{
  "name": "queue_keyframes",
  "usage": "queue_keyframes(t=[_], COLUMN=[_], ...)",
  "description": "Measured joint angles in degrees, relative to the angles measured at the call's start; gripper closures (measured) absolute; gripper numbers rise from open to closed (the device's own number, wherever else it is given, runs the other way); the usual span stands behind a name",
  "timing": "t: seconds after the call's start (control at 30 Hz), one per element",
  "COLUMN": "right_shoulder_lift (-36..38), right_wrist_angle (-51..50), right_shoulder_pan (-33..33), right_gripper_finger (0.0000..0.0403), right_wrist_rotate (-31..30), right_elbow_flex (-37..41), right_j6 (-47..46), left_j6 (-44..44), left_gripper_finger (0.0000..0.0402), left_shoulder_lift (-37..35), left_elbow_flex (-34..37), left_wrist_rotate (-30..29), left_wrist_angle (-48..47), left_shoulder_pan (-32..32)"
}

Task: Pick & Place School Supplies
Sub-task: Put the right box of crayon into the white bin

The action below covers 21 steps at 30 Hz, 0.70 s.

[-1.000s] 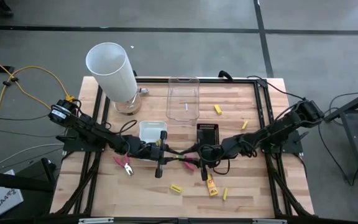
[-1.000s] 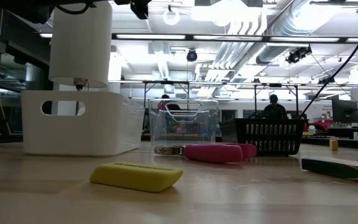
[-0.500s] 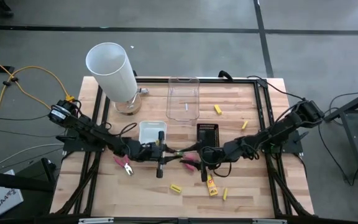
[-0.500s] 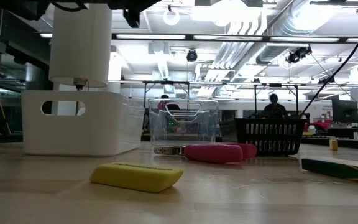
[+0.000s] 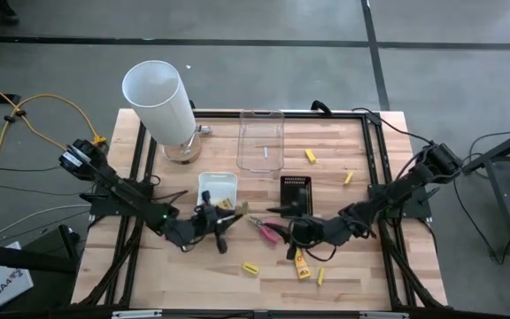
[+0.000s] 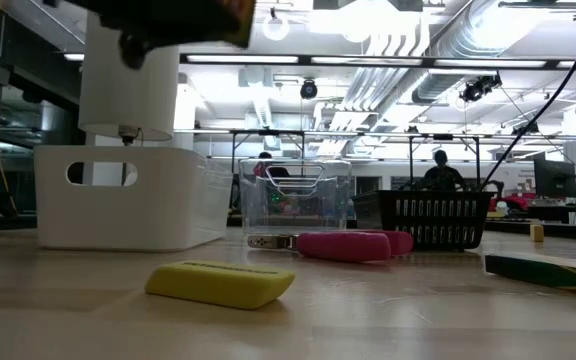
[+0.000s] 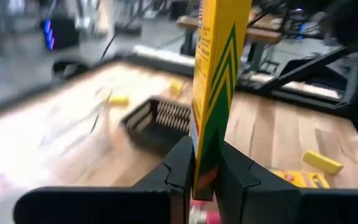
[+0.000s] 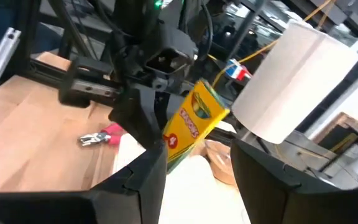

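Left wrist view showed the left gripper (image 7: pixel 205 177) clamped on a flat yellow crayon pack (image 7: pixel 215 81), held above the bench's (image 5: pixel 361 270) middle; the right gripper (image 8: pixel 194 165) stood apart, empty.

The wooden table (image 5: pixel 211 266) holds a tall white cylinder (image 5: pixel 160 105) at the far left. Near it sit a clear tray (image 5: pixel 261 140), a white tray (image 5: pixel 217 185) and a black tray (image 5: pixel 297 191). Pink pliers (image 5: pixel 270 230), yellow sticks (image 5: pixel 251 268) and a yellow pack (image 5: pixel 302 264) lie loose.

Overhead, table-level and 2 wrist cameras share the table (image 5: pixel 343 257).
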<state>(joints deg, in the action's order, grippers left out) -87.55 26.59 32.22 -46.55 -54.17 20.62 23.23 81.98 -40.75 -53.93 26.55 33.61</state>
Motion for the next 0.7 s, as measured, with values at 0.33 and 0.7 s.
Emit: queue_keyframes(t=[0.33, 0.7], right_shoulder_lift=[0.0, 0.0], right_wrist_angle=[-0.1, -0.2], right_shoulder_pan=[4.2, 6.6], right_gripper_finger=[0.0233, 0.0234], right_wrist_rotate=[-4.5, -4.5], right_elbow_flex=[0.0, 0.0], right_j6=[-1.7, -2.5], left_j6=[39.7, 51.8], left_gripper_finger=[0.0363, 0.0363], left_shoulder_lift=[-10.4, -11.2], left_elbow_flex=[0.0, 0.0], left_wrist_rotate=[4.9, 23.5], left_wrist_angle=[-36.1, -48.7], left_shoulder_pan=[-1.8, -10.5])
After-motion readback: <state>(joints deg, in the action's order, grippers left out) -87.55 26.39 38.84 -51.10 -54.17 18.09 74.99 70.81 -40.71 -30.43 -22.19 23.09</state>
